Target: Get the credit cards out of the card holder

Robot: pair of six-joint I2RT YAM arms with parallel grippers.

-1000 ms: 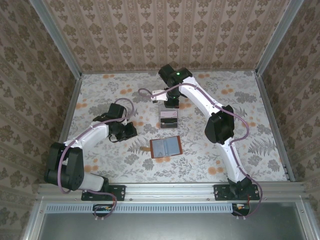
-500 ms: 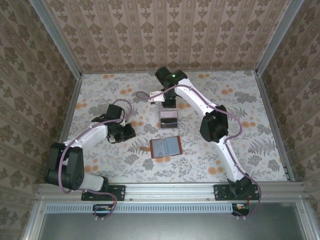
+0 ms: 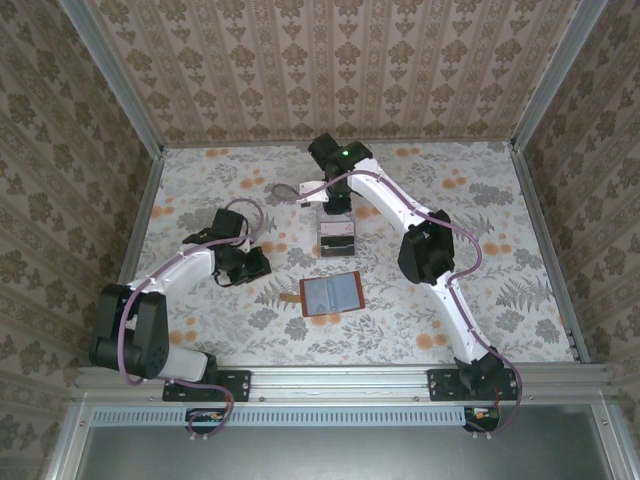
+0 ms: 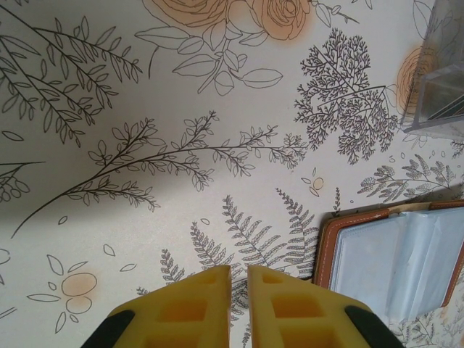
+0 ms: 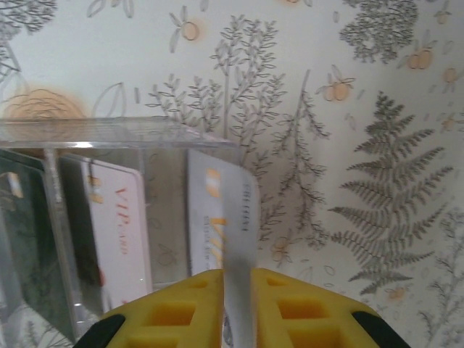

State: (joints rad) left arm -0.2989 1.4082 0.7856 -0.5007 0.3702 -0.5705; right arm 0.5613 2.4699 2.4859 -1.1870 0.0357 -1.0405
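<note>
The card holder (image 3: 330, 294) lies open on the table, brown-bordered with a grey-blue inside, and its left edge appears beside my left gripper (image 4: 395, 254). My left gripper (image 4: 239, 272) hovers just left of it, shut with only a thin slit and nothing between the fingers. My right gripper (image 5: 238, 279) is over the clear box (image 5: 109, 130), opening around a grey credit card (image 5: 221, 210) whose far end reaches down at the box's right end. A pinkish card (image 5: 116, 225) and a dark card (image 5: 22, 239) stand inside the box.
The clear box (image 3: 336, 240) sits just beyond the card holder, below the right wrist (image 3: 335, 200). The left gripper (image 3: 250, 262) rests left of both. Patterned walls enclose the floral table on three sides.
The right arm has shifted slightly left and back over the clear box with the grey card. The left arm has not moved.
</note>
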